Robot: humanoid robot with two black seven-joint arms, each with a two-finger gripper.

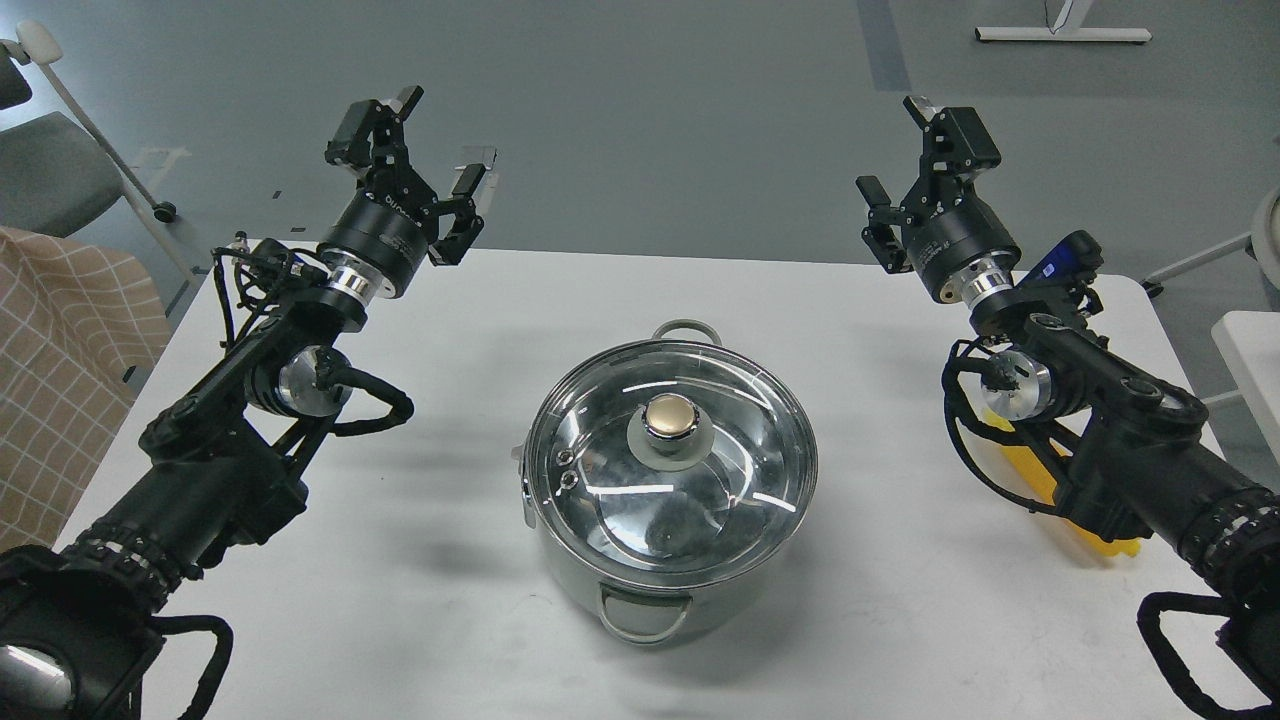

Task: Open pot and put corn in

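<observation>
The shiny steel pot (640, 590) stands at the middle of the white table (880, 620), covered by a glass lid (720, 500) with a gold knob (670, 416). The yellow corn (1040, 478) lies on the table at the right, mostly hidden under my right arm. My left gripper (415, 155) is open and empty, raised above the table's far left edge. My right gripper (915, 165) is open and empty, raised above the far right edge. Both are well away from the pot.
A chair (45, 170) and a checked brown cloth (60, 360) are off the table at the left. A white table corner (1250, 350) shows at the far right. Grey floor lies beyond the table.
</observation>
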